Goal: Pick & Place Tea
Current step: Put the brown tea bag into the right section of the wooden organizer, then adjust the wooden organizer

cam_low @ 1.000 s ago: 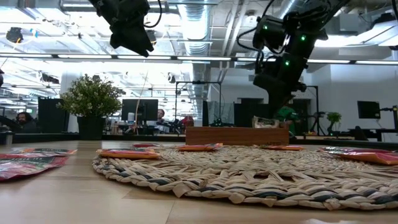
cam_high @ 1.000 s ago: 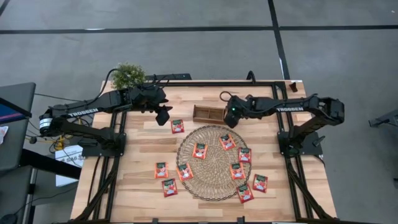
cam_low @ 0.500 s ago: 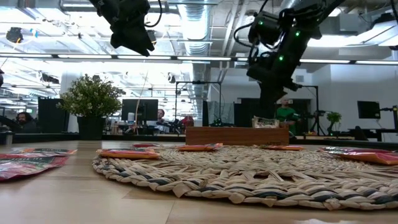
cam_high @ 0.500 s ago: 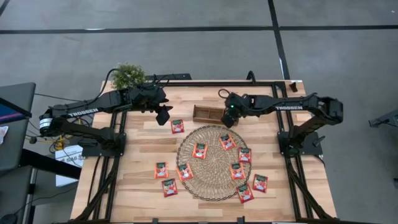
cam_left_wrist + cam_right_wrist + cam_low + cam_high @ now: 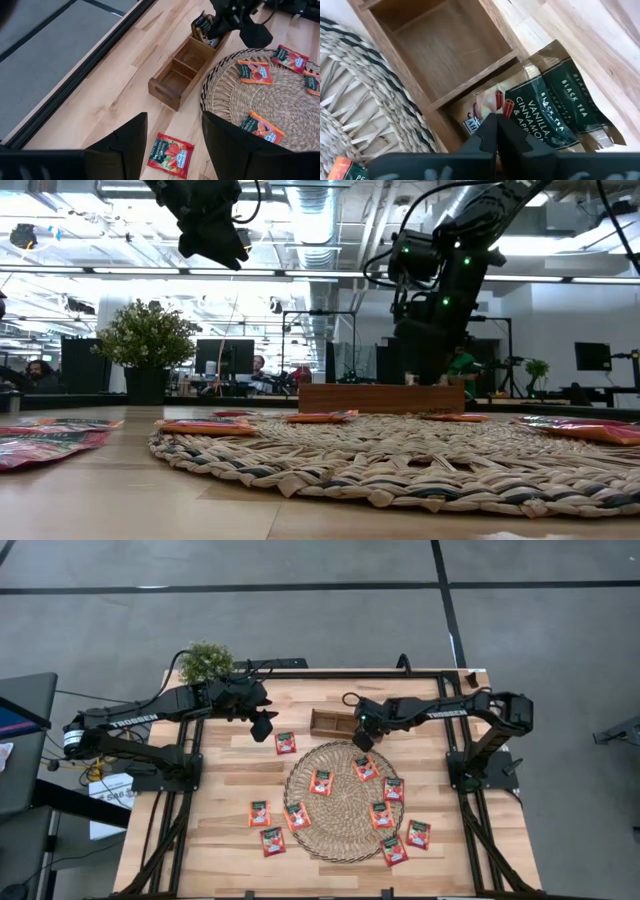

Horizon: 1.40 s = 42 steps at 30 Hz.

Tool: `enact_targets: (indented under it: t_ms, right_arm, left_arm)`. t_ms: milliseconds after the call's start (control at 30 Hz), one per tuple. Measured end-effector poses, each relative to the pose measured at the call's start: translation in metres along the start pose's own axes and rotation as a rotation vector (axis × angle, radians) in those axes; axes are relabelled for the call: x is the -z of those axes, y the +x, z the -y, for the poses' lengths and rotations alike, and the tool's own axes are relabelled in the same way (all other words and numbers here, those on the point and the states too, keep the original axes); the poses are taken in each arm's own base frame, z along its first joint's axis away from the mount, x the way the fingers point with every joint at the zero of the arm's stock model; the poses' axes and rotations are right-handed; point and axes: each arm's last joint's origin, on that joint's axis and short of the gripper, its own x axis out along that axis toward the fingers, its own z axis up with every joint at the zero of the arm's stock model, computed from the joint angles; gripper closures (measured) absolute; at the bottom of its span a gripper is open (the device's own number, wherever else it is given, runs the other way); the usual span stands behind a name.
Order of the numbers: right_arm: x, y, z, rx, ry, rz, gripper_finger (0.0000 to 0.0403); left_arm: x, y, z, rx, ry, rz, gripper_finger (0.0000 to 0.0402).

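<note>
Several red-orange tea sachets lie flat on the round woven mat (image 5: pixel 345 802) and on the wood around it. One of them (image 5: pixel 286 743) lies just below my left gripper (image 5: pixel 262 726), which hangs open high above it. The small wooden tray (image 5: pixel 335 722) stands at the mat's far edge. Dark green sachets (image 5: pixel 545 110) lean in its right-end compartment, and the middle compartment (image 5: pixel 445 45) holds nothing. My right gripper (image 5: pixel 496 120) is shut and reaches down into that end compartment (image 5: pixel 420 365). My right gripper comes steeply from above, slanting in from the table's right. Its shut fingertips (image 5: pixel 487 131) stand against the pale picture end of a sachet (image 5: pixel 485 107) leaning in the tray's end compartment. The fingers hide the exact spot, so I cannot tell whether they press on it.
A potted plant (image 5: pixel 207 662) stands at the table's far left corner. Black frame rails run along both sides of the table. Loose sachets lie at the mat's near left (image 5: pixel 266 826) and near right (image 5: pixel 412 838).
My right gripper has sunk toward the tray and shifted a little toward the table's left, tipping more steeply downward while staying shut. In the low view it now stands before the sachet tops that showed above the tray's rim.
</note>
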Motion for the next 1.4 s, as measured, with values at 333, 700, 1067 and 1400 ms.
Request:
enact_targets:
  t_ms: [333, 700, 1067, 1400]
  right_arm:
    - [0.001, -0.049, -0.001, -0.07, 0.057, 0.129, 0.0403]
    - [0.045, -0.113, -0.007, -0.11, 0.114, 0.099, 0.0403]
    - [0.073, -0.049, -0.026, -0.068, 0.229, 0.09, 0.0403]
    - [0.075, -0.015, -0.031, -0.022, 0.201, 0.032, 0.0403]
  left_arm:
    - [0.0, 0.0, 0.0, 0.0, 0.0, 0.0, 0.022]
    - [0.0, 0.0, 0.0, 0.0, 0.0, 0.0, 0.022]
    - [0.0, 0.0, 0.0, 0.002, -0.002, 0.0, 0.022]
    - [0.0, 0.0, 0.0, 0.003, -0.001, 0.002, 0.022]
